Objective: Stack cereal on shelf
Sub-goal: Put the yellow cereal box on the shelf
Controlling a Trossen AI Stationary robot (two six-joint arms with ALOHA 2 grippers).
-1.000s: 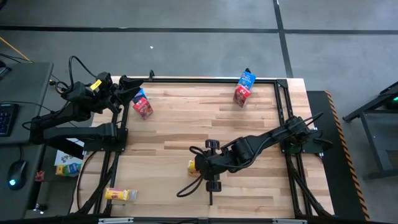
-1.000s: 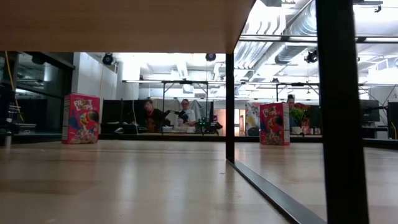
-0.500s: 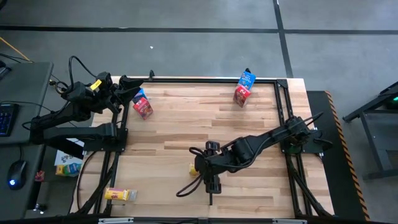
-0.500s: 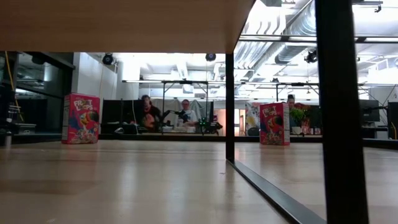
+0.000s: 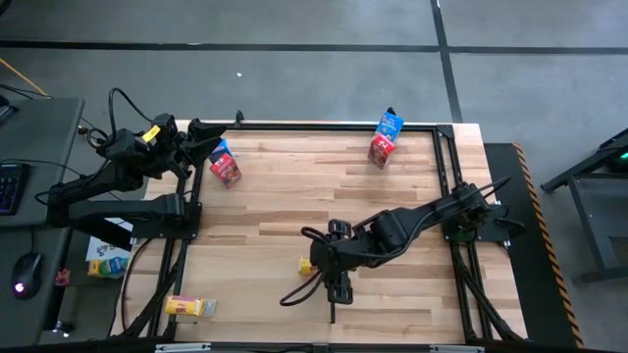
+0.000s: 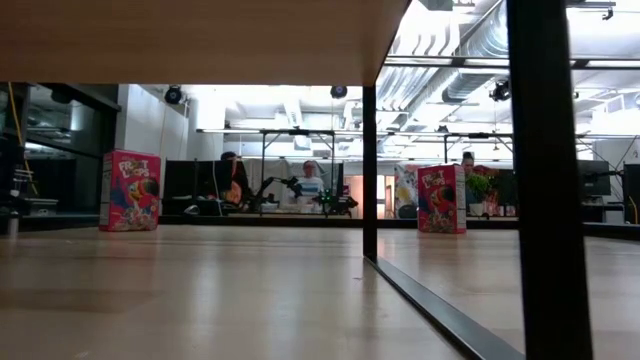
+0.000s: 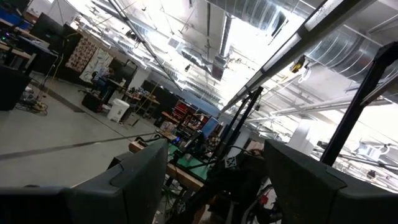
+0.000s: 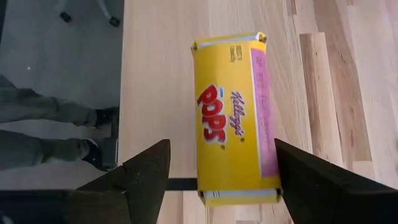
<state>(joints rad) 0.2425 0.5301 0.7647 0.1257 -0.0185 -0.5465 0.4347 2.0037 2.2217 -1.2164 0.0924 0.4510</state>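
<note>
A yellow cereal carton rests on the wood in the middle of the table, also visible as the yellow carton in the high view. My right gripper is open, slanting down over it with one finger on either side. There is a clear gap at one finger, and the other is close to the carton's pink side. A second yellow carton lies at the near left corner. Red and blue cartons stand at the far left and far right. My left gripper is open and waits at the table's far left.
A black frame runs round the wood. In the low view a wooden board hangs overhead on black posts. Two red cartons stand at the far side. A person's legs show beyond the table's edge.
My right gripper has opened wider. The yellow carton under it stays in place. People in the room behind have shifted.
</note>
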